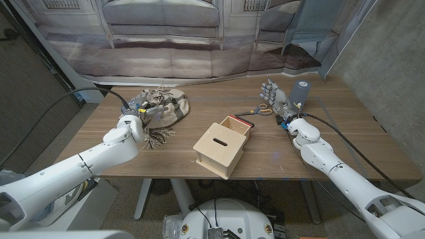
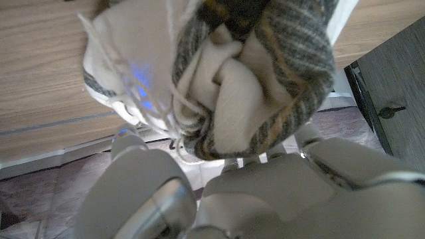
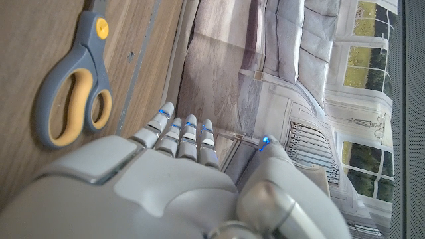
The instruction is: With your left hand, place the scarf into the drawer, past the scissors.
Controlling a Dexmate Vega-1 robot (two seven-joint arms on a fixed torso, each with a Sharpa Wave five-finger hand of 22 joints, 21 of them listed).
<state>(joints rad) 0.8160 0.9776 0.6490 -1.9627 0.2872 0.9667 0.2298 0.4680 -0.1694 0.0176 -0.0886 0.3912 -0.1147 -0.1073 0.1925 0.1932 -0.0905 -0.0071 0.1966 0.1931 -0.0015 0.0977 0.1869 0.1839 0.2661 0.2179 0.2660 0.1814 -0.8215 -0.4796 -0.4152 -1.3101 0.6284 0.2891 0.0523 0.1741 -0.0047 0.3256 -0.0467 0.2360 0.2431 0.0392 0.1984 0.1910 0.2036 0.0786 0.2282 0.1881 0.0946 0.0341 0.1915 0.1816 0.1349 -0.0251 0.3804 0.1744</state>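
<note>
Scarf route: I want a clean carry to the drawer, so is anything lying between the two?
Nothing visible does. The scarf sits under the left hand, with bare table between it and the open drawer. The scissors lie beyond the drawer, off that line.

On the wooden surface, the left hand sits on the near edge of a bunched striped scarf at the far left, its fringe trailing toward the arm. A small wooden box with a slot in its top and its drawer pulled open stands in the middle. Just past the drawer lie the scissors, and beside them the right hand stands with fingers up and apart, near a grey cylinder.
</note>
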